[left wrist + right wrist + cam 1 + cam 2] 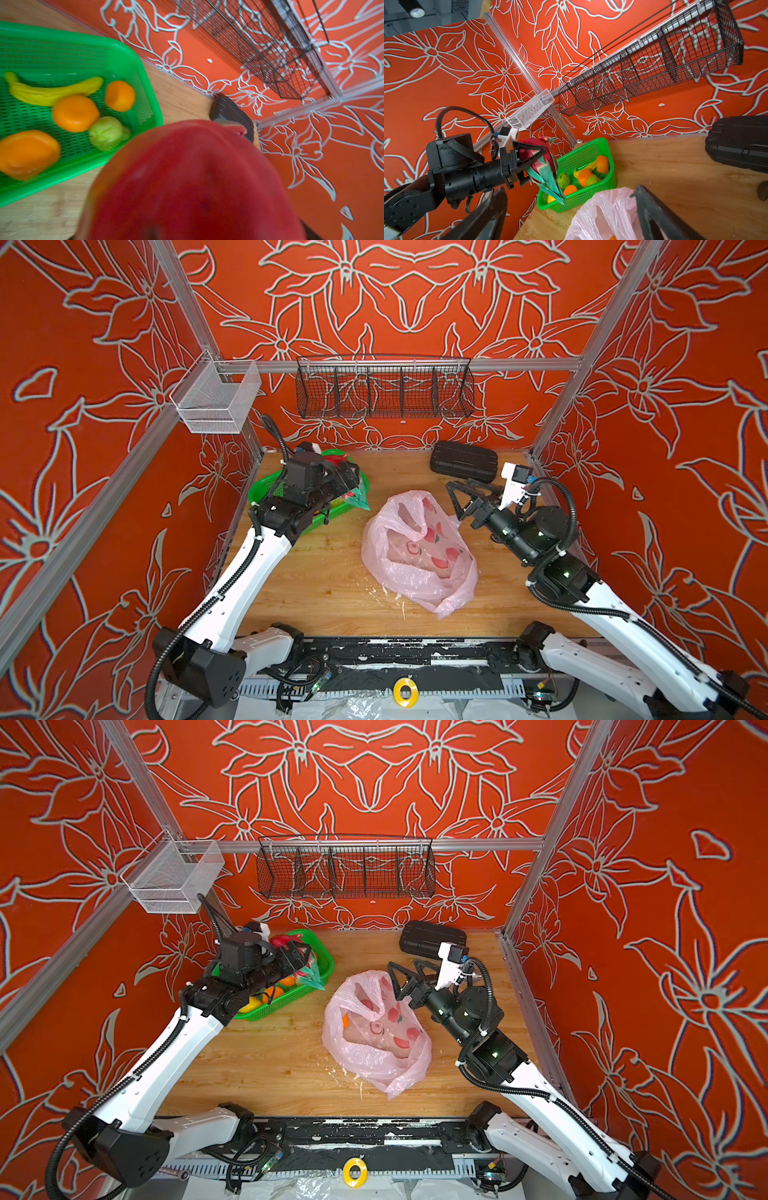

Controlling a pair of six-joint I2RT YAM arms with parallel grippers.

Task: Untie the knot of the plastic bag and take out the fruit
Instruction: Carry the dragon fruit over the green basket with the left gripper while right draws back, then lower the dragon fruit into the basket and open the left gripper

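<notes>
The pale pink plastic bag (415,560) (374,1044) lies mid-table with its mouth open toward the back. A handle strap (409,526) crosses the mouth, and the knot is out of view. An orange (345,1020) shows inside. My left gripper (351,480) (539,158) is shut on a pink dragon fruit (187,176) (532,154) with green scales. It holds the fruit above the right end of the green basket (320,519) (145,68). My right gripper (459,489) (569,199) hangs open and empty over the bag's far right edge.
The basket holds oranges (75,113), a green fruit (107,133) and a yellow banana (52,93). A black case (463,462) lies at the back right. A black wire rack (384,391) and a white mesh bin (216,402) hang on the rail.
</notes>
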